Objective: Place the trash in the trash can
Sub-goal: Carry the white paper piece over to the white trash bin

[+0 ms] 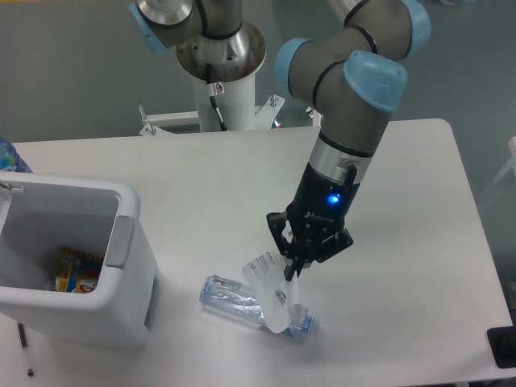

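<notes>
At five o'clock from centre, gripper [292, 270] pinched on wrapper [270, 292], dangling over bottle [256, 305]. Can [129, 266] off at nine o'clock, holding only a packet [74, 272]. Both pieces still to bin.

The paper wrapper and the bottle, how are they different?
The paper wrapper is white with dark print and hangs from the gripper; the plastic bottle is clear and lies flat on the table. The bottle is longer than the wrapper. Both are outside the trash can.
</notes>
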Motion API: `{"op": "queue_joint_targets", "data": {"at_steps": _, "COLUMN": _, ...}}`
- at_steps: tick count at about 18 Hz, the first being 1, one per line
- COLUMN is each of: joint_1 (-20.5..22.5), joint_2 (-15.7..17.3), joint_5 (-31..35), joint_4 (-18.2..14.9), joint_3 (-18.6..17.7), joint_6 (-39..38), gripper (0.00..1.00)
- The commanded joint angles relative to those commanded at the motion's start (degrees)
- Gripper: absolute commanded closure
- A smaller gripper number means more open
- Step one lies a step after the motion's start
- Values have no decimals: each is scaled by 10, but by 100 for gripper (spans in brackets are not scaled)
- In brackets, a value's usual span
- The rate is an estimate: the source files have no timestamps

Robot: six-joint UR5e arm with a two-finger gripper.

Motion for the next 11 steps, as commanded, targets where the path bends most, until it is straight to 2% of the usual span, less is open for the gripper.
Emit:
{"op": "queue_joint_targets", "data": {"at_steps": 6, "joint_1": -2, "joint_2": 3, "joint_5": -4, "joint_4": -1, "joint_3": 11, "joint_6": -12, "gripper": 100}}
{"op": "queue_joint_targets", "data": {"at_steps": 11, "joint_1": -5, "joint_2": 18, "joint_5": -4, "joint_4": 0, "joint_3": 24, "joint_6": -11, "gripper": 100}}
